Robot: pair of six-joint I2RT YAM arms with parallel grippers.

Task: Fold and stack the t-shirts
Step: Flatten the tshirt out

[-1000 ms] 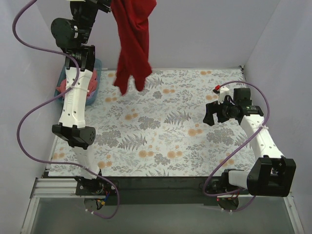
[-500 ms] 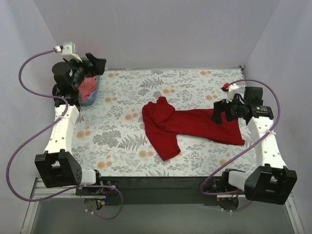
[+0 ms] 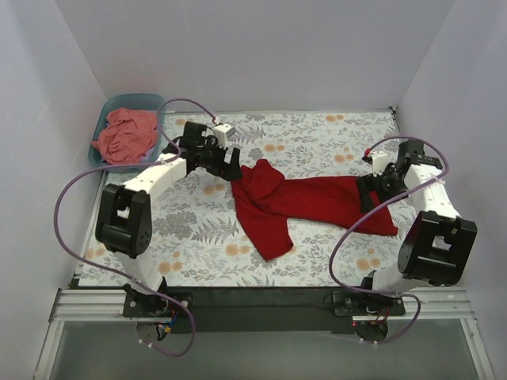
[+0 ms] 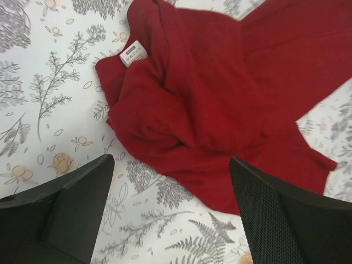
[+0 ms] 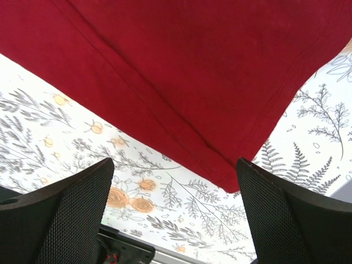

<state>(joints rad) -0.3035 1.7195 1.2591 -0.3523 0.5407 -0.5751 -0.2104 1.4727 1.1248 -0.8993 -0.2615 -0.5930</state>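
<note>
at nine o'clock of the crimson t-shirt, lying crumpled mid-table, the left gripper is hovering, jaws spread wide and empty; at its three o'clock the right gripper is gaping likewise. pinching bunched layers is likely risking folded-in creases.

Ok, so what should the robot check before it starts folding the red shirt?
1. Red shirt lying on the table: ok.
2. Red shirt spread out flat: not ok, it is bunched up at the collar end.
3. Left claw open and empty, by the collar end: ok.
4. Right claw open and empty, over the other end: ok.
5. Collar label in sight: ok.
6. Pink shirt out of the teal tub: not ok, it lies inside.
</note>
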